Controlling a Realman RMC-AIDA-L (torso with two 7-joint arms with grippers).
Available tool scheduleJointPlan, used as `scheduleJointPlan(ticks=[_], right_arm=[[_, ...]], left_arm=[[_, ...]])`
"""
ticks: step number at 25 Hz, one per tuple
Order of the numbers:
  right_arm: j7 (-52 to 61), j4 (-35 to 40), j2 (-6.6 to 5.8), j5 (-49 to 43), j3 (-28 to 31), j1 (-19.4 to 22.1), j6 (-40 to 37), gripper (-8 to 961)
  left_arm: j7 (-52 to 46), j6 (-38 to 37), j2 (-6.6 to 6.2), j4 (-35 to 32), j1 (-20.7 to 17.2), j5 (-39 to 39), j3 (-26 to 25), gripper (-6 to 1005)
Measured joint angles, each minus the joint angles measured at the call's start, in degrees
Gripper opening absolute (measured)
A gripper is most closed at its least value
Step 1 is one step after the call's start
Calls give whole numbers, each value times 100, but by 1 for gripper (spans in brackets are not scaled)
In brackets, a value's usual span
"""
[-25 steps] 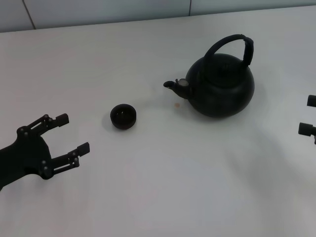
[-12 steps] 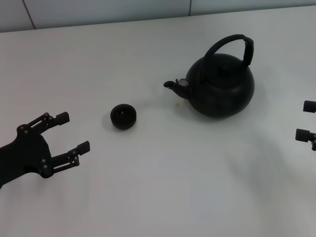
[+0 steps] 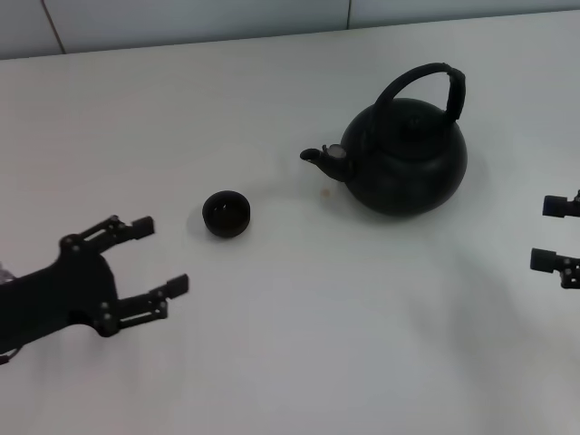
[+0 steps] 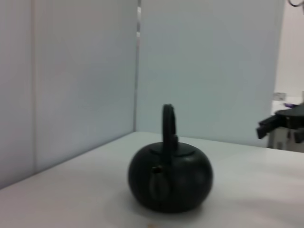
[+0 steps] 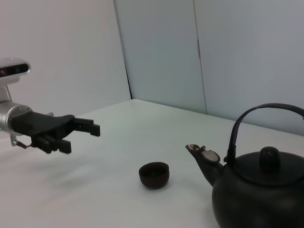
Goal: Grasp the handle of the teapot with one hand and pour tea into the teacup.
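No readable writing or brand marks appear on any item.

Left hand point(image 3: 163, 256): extended over the desk point(image 3: 299, 344) at the near left, palm roughly level, fingers spread apart, holding nothing. It points toward the teacup point(image 3: 226, 214) and stands apart from it.

Right hand point(image 3: 547, 234): at the right edge, two fingertips visible with a gap between them, holding nothing, well apart from the teapot point(image 3: 405, 154).

Teapot: round, matte black, upright on the desk at centre right, stubby spout toward the teacup. The handle point(image 3: 430, 83) arches upright over the lid knob, thicker on its right side.

Teacup: small, dark, bowl-shaped, upright, left of the spout, not touching it.
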State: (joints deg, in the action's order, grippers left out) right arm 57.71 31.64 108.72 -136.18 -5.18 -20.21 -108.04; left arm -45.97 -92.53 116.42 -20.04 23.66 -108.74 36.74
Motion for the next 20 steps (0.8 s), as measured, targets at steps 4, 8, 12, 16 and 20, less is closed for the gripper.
scheduleJointPlan(ticks=[4,8,12,16,20], right_arm=[[-12,-1,27,-4,0,-12,-23,813],[-55,0,62,-6,0,-10,-29,813],[-81,-1,74,-5,0,-7,-33,814],[-82,-1,74,-5,0,-19,-33,814],[-84,0,74,-5,0,-28,-33,814]], left_arm=[[0,23,26,0,77,-8,132,859],[0,33,34,0,104,-8,147,859],[0,34,36,0,115,-8,179,859],[-17,34,34,0,135,-8,232,859],[-27,34,32,-4,141,-7,238,859]])
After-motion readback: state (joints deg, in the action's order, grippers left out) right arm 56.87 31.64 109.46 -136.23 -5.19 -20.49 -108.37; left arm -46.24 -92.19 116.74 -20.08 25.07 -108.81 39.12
